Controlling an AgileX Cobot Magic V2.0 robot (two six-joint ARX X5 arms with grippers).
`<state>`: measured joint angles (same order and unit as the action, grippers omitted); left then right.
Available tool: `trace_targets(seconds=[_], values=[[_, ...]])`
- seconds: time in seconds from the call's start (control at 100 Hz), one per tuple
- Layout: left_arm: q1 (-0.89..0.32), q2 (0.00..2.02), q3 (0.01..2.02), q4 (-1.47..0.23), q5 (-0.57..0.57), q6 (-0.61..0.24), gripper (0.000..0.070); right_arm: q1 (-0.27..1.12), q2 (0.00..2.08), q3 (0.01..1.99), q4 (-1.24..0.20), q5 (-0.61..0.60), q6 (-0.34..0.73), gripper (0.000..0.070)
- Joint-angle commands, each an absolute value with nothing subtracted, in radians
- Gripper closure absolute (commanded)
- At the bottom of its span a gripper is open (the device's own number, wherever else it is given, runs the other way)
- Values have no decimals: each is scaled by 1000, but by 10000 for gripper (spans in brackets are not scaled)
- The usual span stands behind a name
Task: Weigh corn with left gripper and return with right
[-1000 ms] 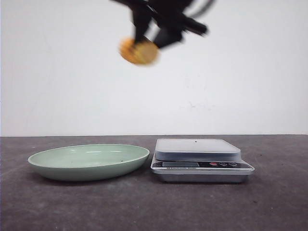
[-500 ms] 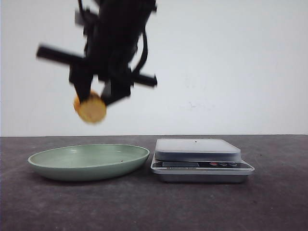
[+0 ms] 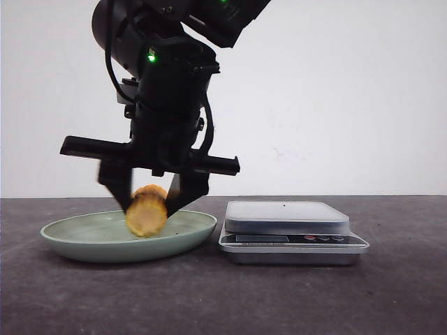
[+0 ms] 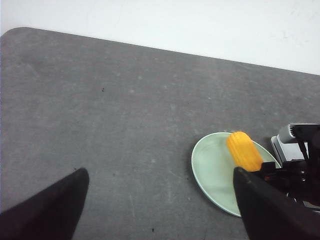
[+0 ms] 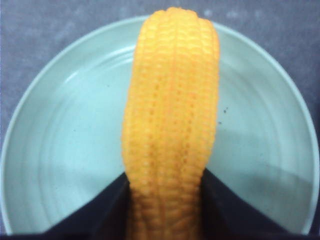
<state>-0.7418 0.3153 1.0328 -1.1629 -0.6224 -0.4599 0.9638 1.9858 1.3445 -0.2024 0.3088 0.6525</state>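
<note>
The corn (image 3: pixel 147 213), a stubby yellow-orange cob with ribbed kernel rows, is in my right gripper (image 3: pixel 149 206), which is opening to release it. It is on the pale green plate (image 3: pixel 70 241), its paler cut end facing the camera. The right wrist view shows the corn (image 5: pixel 170 125) between the dark fingers of the right gripper (image 5: pixel 167 210), over the plate (image 5: pixel 50 150). My left gripper (image 4: pixel 160 172) is open and empty over bare table beside the plate (image 4: pixel 210 170). The corn (image 4: pixel 244 150) shows there too.
A silver kitchen scale (image 3: pixel 286 223) with an empty white platform stands right of the plate, close to its rim. It also shows in the left wrist view (image 4: pixel 295 135). The table is dark grey, with a white wall behind.
My right gripper has carried the corn down and to the left, from high above the scale's left side to just over the plate.
</note>
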Motion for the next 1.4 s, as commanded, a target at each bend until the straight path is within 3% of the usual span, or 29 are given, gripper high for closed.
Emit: trace_targets(seconds=[0.0, 0.02, 0.21, 0.4, 0.63, 0.89, 1.12, 1.39], values=[[-748, 319, 1040, -1156, -622, -454, 143, 979, 2003, 1363, -159, 307, 669, 95], [-748, 319, 1040, -1156, -622, -454, 143, 979, 2003, 1364, -151, 304, 667, 1], [-748, 319, 1040, -1158, -622, -452, 143, 968, 1979, 1372, -128, 260, 595, 0], [-748, 319, 1040, -1159, -622, -434, 143, 900, 1813, 1383, -194, 268, 437, 0], [-748, 319, 1040, -1143, -629, -400, 143, 745, 1444, 1383, -394, 323, 254, 0], [-748, 319, 1039, -1093, -629, -368, 144, 604, 972, 1383, -675, 347, 152, 0], [-748, 307, 1037, -1054, -629, -350, 144, 602, 653, 1380, -985, 375, 173, 0], [-748, 138, 969, -1105, -606, -465, 149, 599, 339, 1325, -1252, 393, 241, 0]])
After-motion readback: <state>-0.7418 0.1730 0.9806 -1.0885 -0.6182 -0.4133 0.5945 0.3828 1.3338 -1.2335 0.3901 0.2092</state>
